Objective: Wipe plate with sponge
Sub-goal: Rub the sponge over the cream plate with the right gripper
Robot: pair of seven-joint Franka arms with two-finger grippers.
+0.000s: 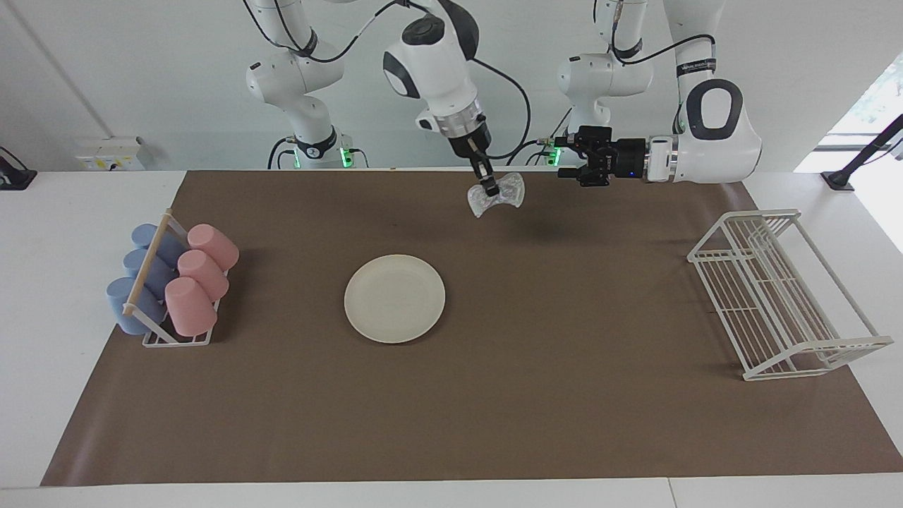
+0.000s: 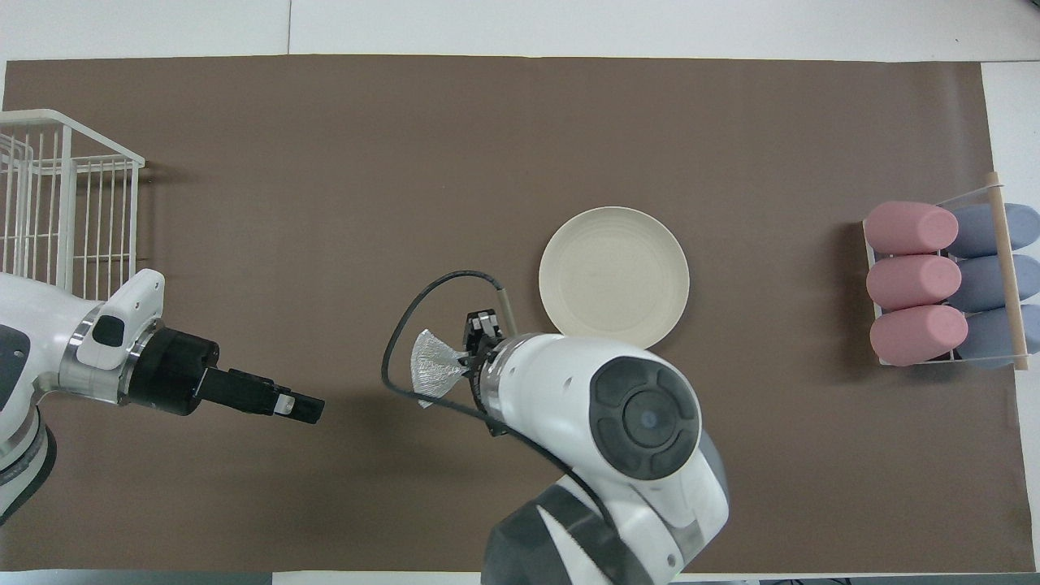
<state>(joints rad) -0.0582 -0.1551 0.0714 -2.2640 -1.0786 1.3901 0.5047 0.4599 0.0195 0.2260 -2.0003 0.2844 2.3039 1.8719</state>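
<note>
The cream-white plate (image 1: pixel 394 298) (image 2: pixel 614 280) lies flat on the brown mat, near its middle. The silvery speckled sponge (image 1: pixel 497 194) (image 2: pixel 435 378) hangs in the air, pinched at its middle so both ends flare out. My right gripper (image 1: pixel 488 189) (image 2: pixel 470 367) points down and is shut on it, over the mat beside the plate, toward the left arm's end. My left gripper (image 1: pixel 562 158) (image 2: pixel 313 409) is held level in the air, open and empty, a short gap away from the sponge.
A white rack with pink and blue cups (image 1: pixel 173 282) (image 2: pixel 942 284) standing upside down sits at the right arm's end. A white wire dish rack (image 1: pixel 776 296) (image 2: pixel 65 203) stands at the left arm's end.
</note>
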